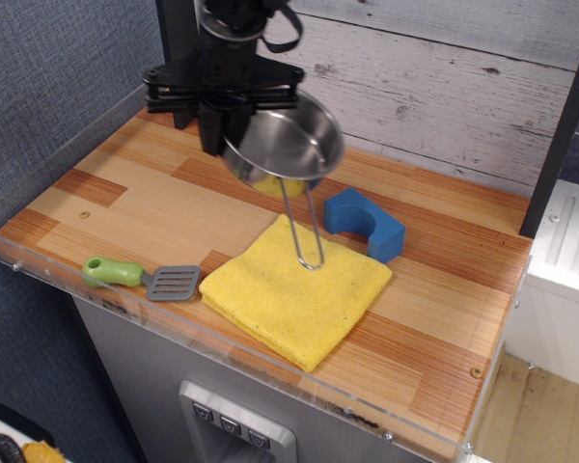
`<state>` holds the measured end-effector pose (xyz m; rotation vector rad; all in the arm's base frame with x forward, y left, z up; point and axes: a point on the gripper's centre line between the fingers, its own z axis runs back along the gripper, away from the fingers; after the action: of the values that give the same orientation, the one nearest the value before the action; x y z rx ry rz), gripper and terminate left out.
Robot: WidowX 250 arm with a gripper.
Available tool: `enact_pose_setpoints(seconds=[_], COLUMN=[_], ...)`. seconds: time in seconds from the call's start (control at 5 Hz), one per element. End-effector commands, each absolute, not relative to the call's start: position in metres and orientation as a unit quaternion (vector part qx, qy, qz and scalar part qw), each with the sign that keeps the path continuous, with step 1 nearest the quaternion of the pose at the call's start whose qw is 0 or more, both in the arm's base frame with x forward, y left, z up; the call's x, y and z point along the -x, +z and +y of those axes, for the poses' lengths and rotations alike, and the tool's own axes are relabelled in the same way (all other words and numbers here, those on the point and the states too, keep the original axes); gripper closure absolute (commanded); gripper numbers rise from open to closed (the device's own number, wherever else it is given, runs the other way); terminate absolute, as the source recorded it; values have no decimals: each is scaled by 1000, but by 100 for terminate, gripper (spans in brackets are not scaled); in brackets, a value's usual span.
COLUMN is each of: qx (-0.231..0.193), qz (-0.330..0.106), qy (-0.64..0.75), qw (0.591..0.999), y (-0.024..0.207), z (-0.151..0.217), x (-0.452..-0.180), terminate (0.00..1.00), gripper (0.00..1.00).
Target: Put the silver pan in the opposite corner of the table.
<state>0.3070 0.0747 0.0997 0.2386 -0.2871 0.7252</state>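
The pan [283, 142] hangs in the air above the table [154, 203], tilted so its bowl faces the camera and its wire handle droops down toward the cloth [294, 287], the loop's tip ending over the cloth's far edge. The black end effector [220, 121] sits at the pan's left rim, just behind and left of the bowl; it seems pinched onto that rim, though the fingers are dark against a dark body and the contact itself is hard to make out. Relative to the cloth, the pan is up and toward the far left, over the back part of the table near the dark post [179, 48]. A small yellow shape shows just under the pan's lower edge; what it is cannot be told. A blue block [364, 223] with a notch lies just beyond the cloth's far right corner, apart from the pan. A spatula [143, 278] with a green handle lies just left of the cloth near the front rim. No writing or label can be read anywhere.
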Motion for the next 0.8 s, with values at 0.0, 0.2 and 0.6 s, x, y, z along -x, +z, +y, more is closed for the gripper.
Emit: enact_pose_setpoints(seconds=[0.0,0.2,0.6], qx=[-133,-144,-132], qz=[-136,-118,-82], qy=[394,394,393], qw=[899,900,906], y=[91,76,43], z=[122,135,135], x=[-319,-324,-323], terminate=[0,0,0], gripper=[100,100,100])
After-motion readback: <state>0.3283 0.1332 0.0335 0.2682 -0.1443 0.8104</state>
